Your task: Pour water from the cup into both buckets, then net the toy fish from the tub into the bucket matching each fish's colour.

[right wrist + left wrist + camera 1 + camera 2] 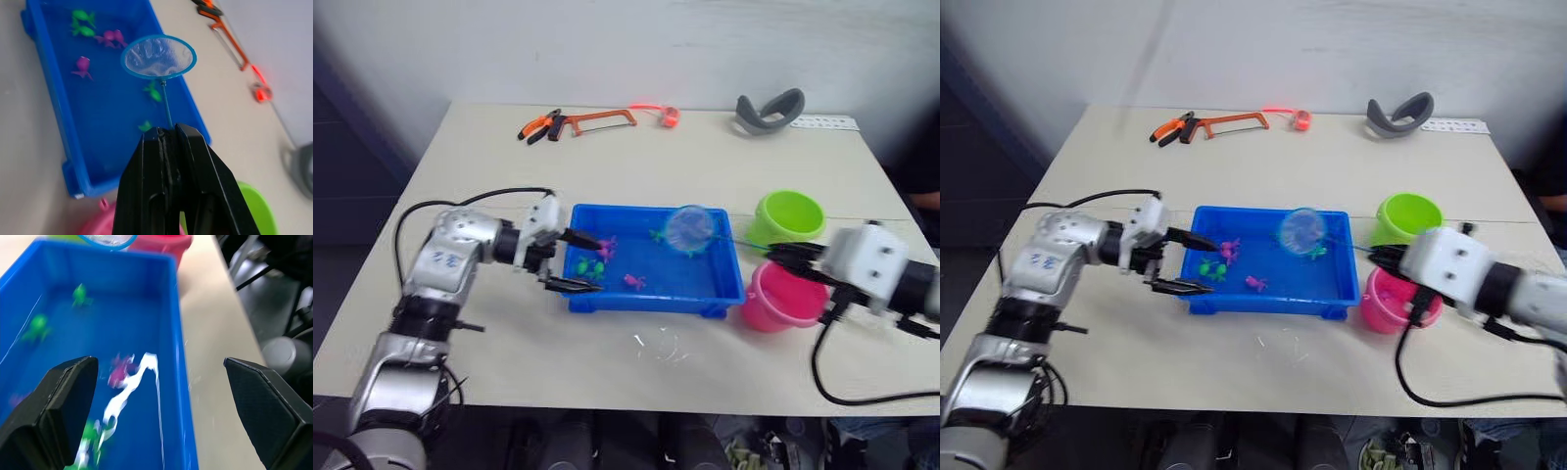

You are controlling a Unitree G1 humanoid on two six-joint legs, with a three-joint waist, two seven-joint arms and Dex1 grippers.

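The blue tub (729, 286) sits mid-table holding water and several tiny toy fish, among them a pink one (607, 246) and a green one (586, 265). My left gripper (585, 262) is open at the tub's left end, its fingers either side of the front wall. My right gripper (168, 134) is shut on the thin handle of the net (158, 58), whose blue hoop (690, 227) hangs over the tub's far right part. Right of the tub stand the lime green bucket (790, 215) and the pink bucket (781, 298). I cannot make out the cup.
Faint clear glints (659, 345) lie on the table in front of the tub. At the far edge lie an orange hacksaw (599, 120), pliers (539, 127), a small red item (668, 116) and a grey curved band (769, 112). A black cable (862, 397) loops off the front right.
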